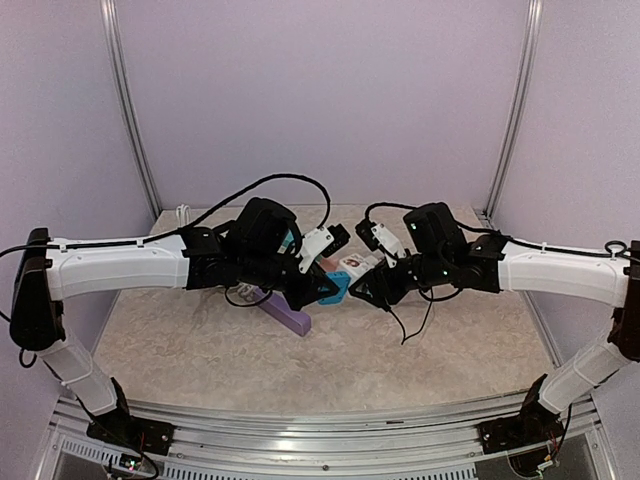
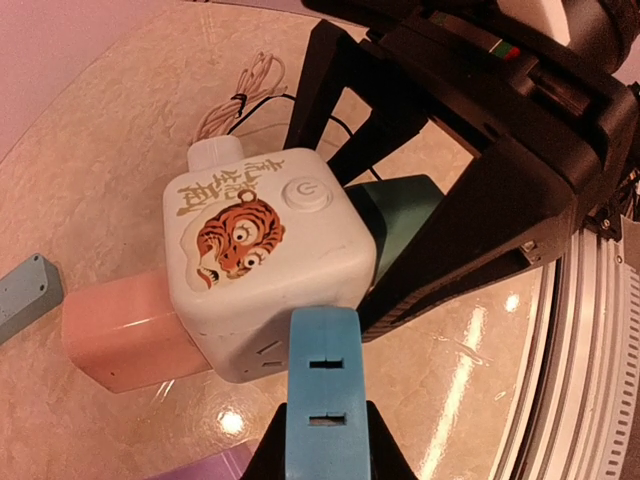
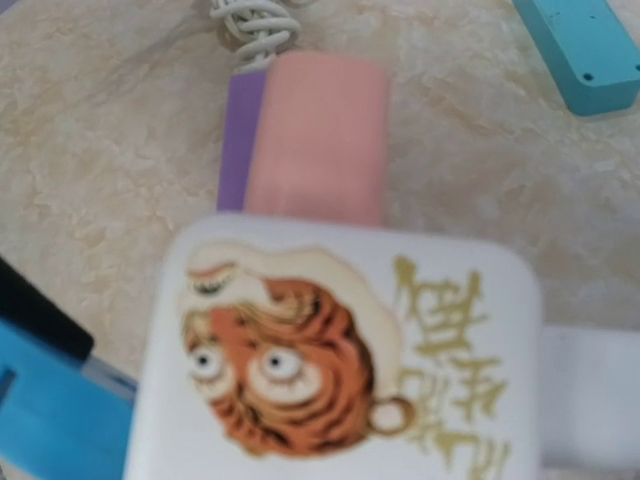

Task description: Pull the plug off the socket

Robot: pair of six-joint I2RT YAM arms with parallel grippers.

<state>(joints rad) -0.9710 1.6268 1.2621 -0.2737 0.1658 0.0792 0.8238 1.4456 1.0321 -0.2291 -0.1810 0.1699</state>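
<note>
The socket is a white cube (image 2: pixel 262 262) with a tiger picture and a round button on top. A blue plug (image 2: pixel 327 385) butts against its near side face, and no gap shows between them. My left gripper (image 2: pixel 328 415) is shut on that plug from both sides. My right gripper (image 1: pixel 370 284) is shut on the socket, whose black fingers (image 2: pixel 455 250) stand behind and to the right of the cube. From the right wrist the cube (image 3: pixel 340 360) fills the lower frame, with the blue plug (image 3: pixel 45 405) at its left edge. Both grippers meet above mid-table (image 1: pixel 333 288).
A pink block (image 2: pixel 118 335) lies on the table below the cube and a dark teal block (image 2: pixel 402 205) behind it. A purple strip (image 1: pixel 290 315) lies under the left gripper. A coiled white cable (image 2: pixel 240 90) lies beyond, and a blue-grey piece (image 2: pixel 25 292) at the left.
</note>
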